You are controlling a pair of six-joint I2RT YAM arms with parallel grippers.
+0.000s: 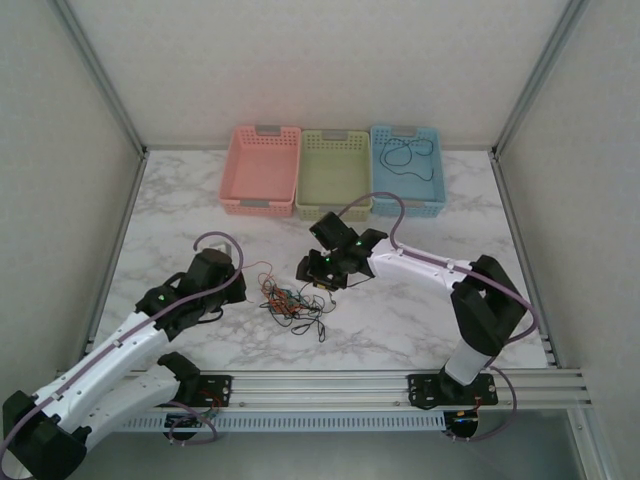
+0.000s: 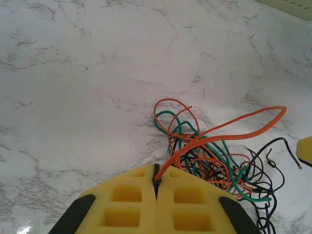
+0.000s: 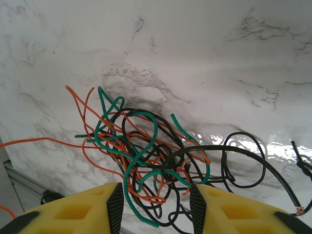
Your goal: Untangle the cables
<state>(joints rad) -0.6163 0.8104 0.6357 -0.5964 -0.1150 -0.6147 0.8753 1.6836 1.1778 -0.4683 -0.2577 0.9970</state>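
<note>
1. On the marble table [image 1: 400, 320], between the two grippers and nearer the front edge than the baskets, lie the cables [image 1: 295, 300], a loose knot of thin wires.
2. From above the knot is small but can still be sorted by colour. The left wrist view shows the cables [image 2: 209, 156] as orange, green and black loops crossing one another.
3. The left gripper [image 1: 243, 283] sits just left of the knot. In its own camera the left gripper [image 2: 156, 170] is clenched, its yellow fingers [image 2: 126, 200] pressed together on an orange strand [image 2: 229, 129] that rises from the seam and arcs to the right.
4. The right gripper [image 1: 318, 280] is at the knot's far right edge. In its own camera the right gripper [image 3: 156, 192] stands parted, and the cables [image 3: 146, 156] lie on the table below the open fingers. No wire looks pinched there.
5. The lower ends of those wires are hidden behind the yellow fingers [image 3: 234, 209].
6. At the right edge of the left wrist view a yellow corner [image 2: 306, 150] is cut off. I cannot tell what it belongs to.
7. Along the far side stand a pink basket [image 1: 262, 165], a green basket [image 1: 335, 170] and a blue basket [image 1: 415, 190]. A single black cable [image 1: 408, 157] lies coiled in the blue one.
</note>
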